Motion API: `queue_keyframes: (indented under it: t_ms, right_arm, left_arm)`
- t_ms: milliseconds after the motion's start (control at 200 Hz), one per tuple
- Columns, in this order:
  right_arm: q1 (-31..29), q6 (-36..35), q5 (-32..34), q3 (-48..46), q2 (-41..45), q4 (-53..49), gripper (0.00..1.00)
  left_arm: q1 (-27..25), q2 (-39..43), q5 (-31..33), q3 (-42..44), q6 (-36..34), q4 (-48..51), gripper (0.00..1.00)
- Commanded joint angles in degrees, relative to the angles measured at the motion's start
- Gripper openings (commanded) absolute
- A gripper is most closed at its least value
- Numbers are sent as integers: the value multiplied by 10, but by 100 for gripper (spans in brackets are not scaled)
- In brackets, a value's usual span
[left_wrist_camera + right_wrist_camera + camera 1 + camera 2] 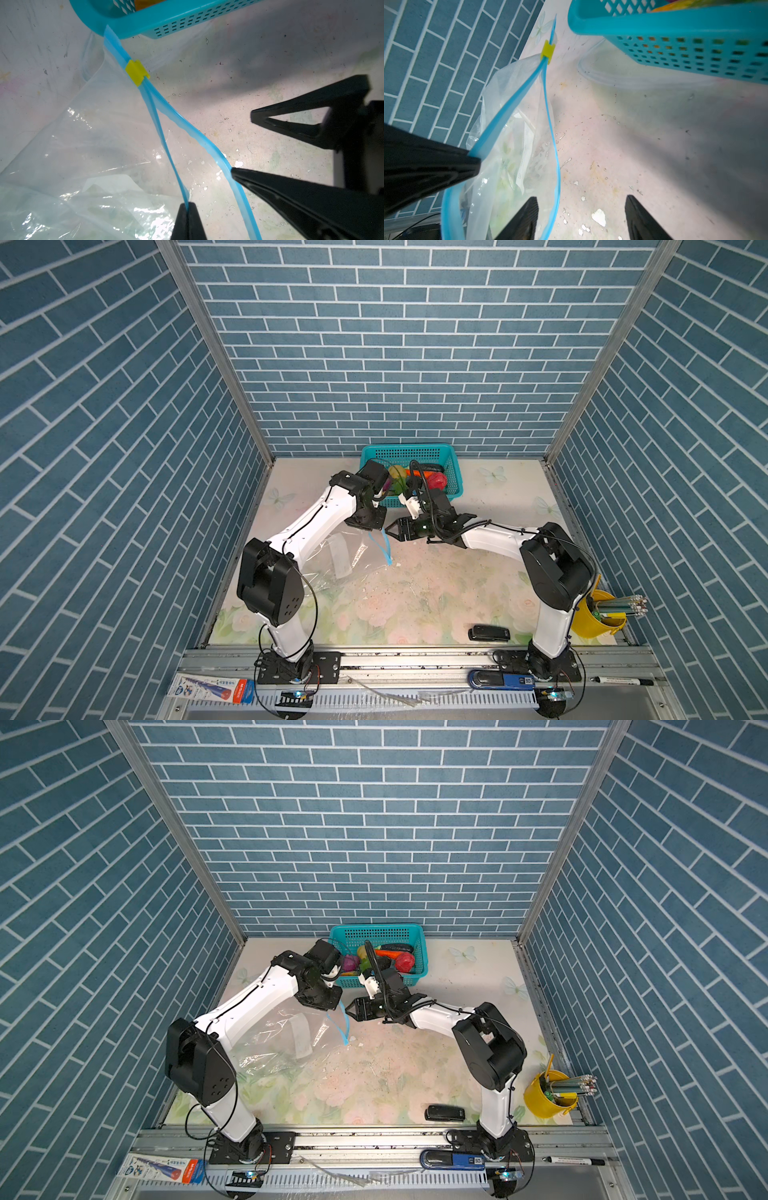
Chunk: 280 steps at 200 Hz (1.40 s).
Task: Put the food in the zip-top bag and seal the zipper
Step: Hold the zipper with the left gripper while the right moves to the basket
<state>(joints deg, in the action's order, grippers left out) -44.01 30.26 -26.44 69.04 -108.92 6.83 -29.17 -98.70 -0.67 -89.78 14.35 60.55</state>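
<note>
Starting with the zip-top bag [332,560]: clear, crinkly, sprawled on the floral table [415,605] under the left arm, mouth aimed at the middle. Along that mouth, the zipper [160,116], split into two light blue strips and gaping in a loop, with the yellow slider [137,72] parked at the end nearest the basket [166,19]. Pinched shut on one strip: the left gripper [188,209], holding it taut from the slider (shows up nicely in the right wrist view too). Straddling the other strip: the right gripper [581,199], spread wide and clamping nothing, one finger [527,216] over the bag's opening, its partner over the table outside it. One of its fingertips [236,172] just touching that strip. Just behind the bag's mouth, against the back wall, the teal basket with the food [436,480] piled inside: red piece [405,962], orange carrot [386,953], dark eggplant [397,947], something purple. Further out, near the right arm's base, a yellow bucket [590,624] of pencils [631,605] and a small black gadget [489,633] lying flat by the front edge.
</note>
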Motion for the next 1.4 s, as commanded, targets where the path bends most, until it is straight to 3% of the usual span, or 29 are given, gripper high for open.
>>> queue_keyframes:
  t_ms: [0,365,510,745,895,1055,1230,1395]
  right_arm:
    - [-15,13,-4,36,-26,-14,67]
    - [-47,19,4,59,-61,-29,67]
    - [-40,7,17,58,-33,-67,67]
    - [8,-60,144,73,71,-248,63]
    - [35,-107,237,152,75,-334,60]
    - [60,-150,331,279,4,-416,58]
    - [88,-146,346,432,-98,-504,58]
    - [112,-131,320,571,-212,-588,55]
  left_arm:
    - [-4,23,3,-2,1,1,0]
    - [-4,41,-8,20,18,-18,0]
    - [-4,46,0,43,32,-30,0]
    - [5,51,3,65,65,-52,0]
    - [7,44,-11,57,71,-66,0]
    - [7,35,-11,51,69,-65,0]
    - [6,28,-10,44,65,-56,0]
    - [7,23,-7,37,56,-51,0]
